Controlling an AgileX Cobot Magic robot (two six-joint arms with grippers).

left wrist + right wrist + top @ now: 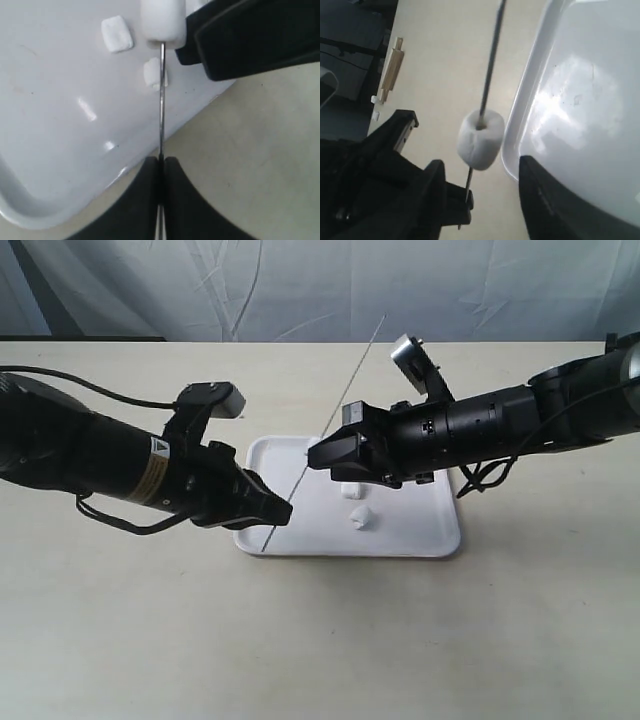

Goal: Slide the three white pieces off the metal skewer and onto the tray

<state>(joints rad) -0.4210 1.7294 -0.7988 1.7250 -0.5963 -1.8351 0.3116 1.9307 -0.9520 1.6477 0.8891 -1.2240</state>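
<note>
Now the left gripper [275, 512] pinches the skewer [353, 375] low, at the edge of the tray [440, 540], where two pieces [361, 518] lie. The right gripper [318, 452] has its jaws spread by the third piece [480, 140], threaded on the skewer; close softly behind it and push up along the skewer.

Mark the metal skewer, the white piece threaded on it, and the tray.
metal skewer [161, 110], left wrist view, bare middle of the shaft.
threaded white piece [479, 144], right wrist view, its side face.
tray [415, 525], exterior view, bare floor.

The black left arm [80, 450] carries a yellow label [152, 472], black cable [110, 390], grey camera [225, 400] and tapered left tool [287, 510].
</note>
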